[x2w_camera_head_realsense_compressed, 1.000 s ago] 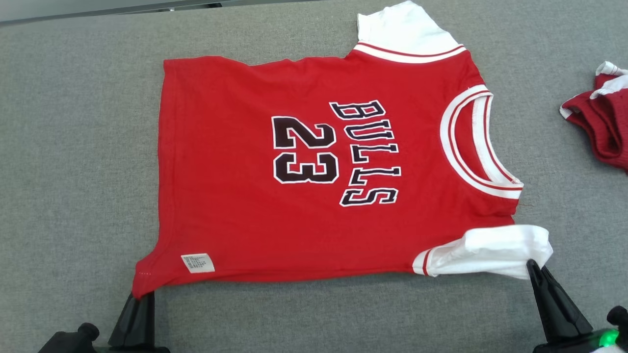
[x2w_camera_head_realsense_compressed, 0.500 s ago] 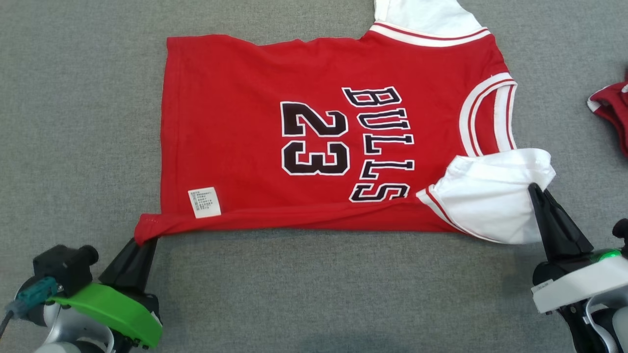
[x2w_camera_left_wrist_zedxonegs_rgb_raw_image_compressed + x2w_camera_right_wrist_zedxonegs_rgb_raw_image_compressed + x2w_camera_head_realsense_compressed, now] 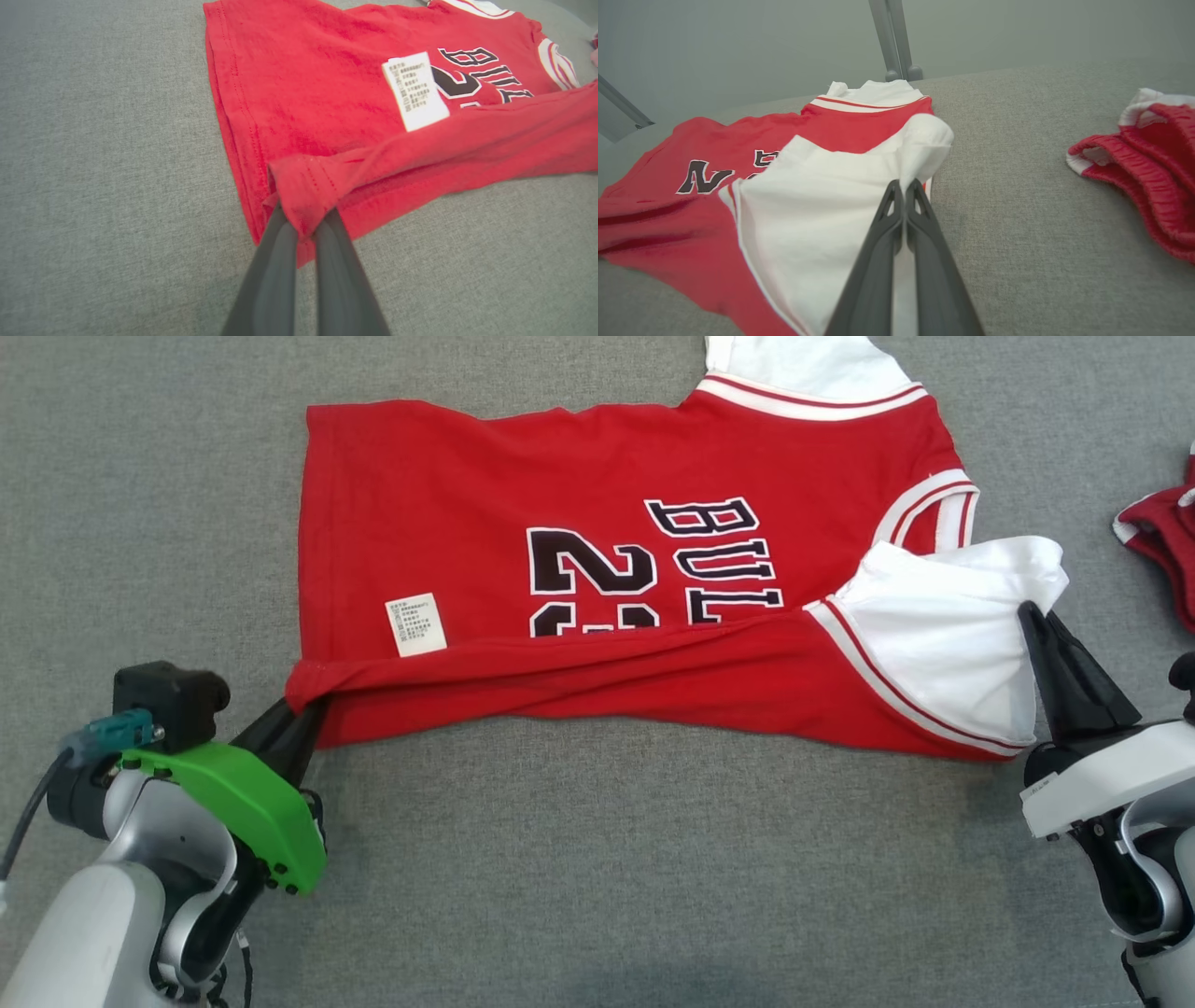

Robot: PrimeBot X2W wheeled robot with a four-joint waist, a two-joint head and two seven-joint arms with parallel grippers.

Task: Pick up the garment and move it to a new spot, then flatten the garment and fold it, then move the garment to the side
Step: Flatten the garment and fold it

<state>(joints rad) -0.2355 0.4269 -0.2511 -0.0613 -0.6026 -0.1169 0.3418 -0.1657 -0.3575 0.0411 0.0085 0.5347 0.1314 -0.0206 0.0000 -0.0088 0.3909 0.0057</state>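
The left gripper (image 3: 303, 717) is clamped shut on the near hem corner of the red jersey (image 3: 485, 467), and the right gripper (image 3: 1033, 616) is pinched closed on its white sleeve (image 3: 934, 644). The near edge is held folded partway over the printed front, while the rest is spread on the grey surface (image 3: 597, 859). Another red garment (image 3: 1162, 551) is seen well apart at the right.

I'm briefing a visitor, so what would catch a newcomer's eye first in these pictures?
The red jersey with black lettering lies centrally on the grey surface, its near edge folded over. The left end effector pinches its hem corner; the right end effector pinches its white sleeve.
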